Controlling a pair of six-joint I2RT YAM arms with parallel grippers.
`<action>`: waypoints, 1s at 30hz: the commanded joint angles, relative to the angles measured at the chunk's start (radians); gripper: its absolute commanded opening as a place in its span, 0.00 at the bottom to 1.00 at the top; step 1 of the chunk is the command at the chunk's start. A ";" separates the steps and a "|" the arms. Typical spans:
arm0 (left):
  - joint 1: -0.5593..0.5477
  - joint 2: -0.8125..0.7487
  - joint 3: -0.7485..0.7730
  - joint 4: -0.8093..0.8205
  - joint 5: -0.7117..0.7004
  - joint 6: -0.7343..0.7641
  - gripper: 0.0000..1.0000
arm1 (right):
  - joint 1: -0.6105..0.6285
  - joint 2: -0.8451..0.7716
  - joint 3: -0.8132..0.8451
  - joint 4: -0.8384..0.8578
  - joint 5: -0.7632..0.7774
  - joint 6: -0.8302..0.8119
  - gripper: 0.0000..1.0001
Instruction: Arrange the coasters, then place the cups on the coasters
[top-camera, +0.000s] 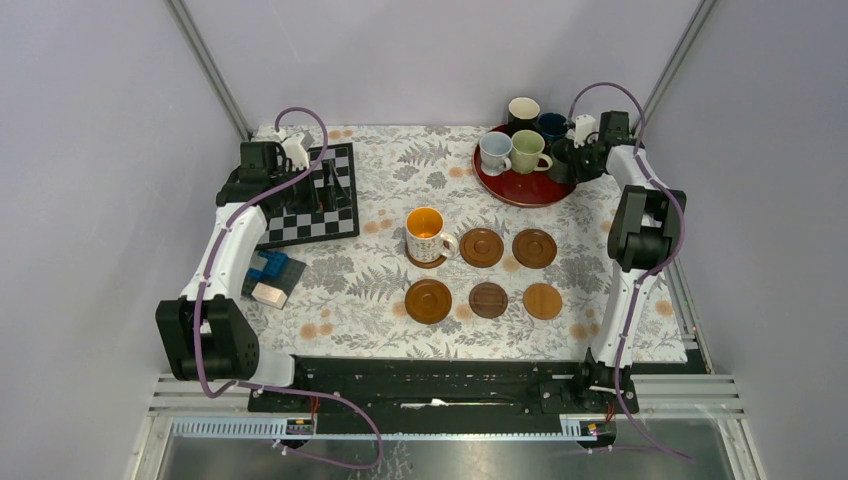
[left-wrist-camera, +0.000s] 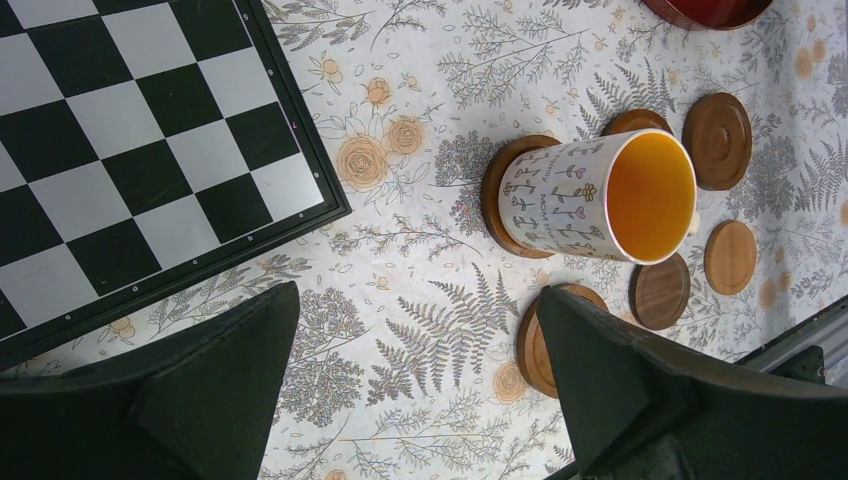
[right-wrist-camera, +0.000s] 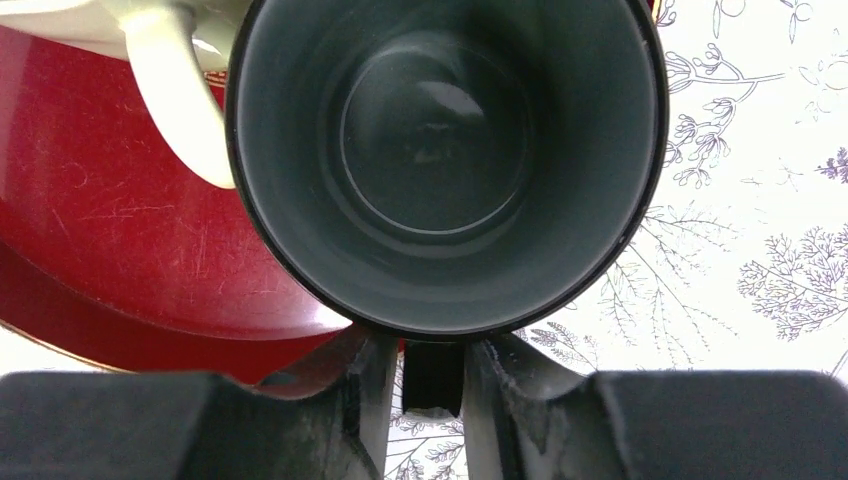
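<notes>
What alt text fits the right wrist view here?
A dark grey-green ceramic mug, seen from above, fills the view, its handle between the narrowly spaced fingers of the right pincer. A round red tray and pale green ceramic mug lie left, floral tablecloth right.

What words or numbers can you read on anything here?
Orange-inside mug: tiny lettering among the drawn flowers, too small and blurred to read.
Chessboard: tiny letters or numbers show along its edge, too small to read.
Coasters, red tray, dark mug: no writing shows.
Nothing else carries readable text.
</notes>
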 joint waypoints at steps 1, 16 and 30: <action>0.003 -0.026 0.005 0.041 -0.004 0.003 0.99 | -0.002 -0.012 0.039 -0.020 0.003 -0.011 0.30; 0.003 -0.046 -0.002 0.041 0.003 0.000 0.99 | -0.027 -0.251 -0.067 -0.012 -0.154 -0.016 0.00; 0.004 -0.027 0.021 0.041 0.008 -0.011 0.99 | -0.018 -0.538 -0.144 -0.244 -0.547 -0.116 0.00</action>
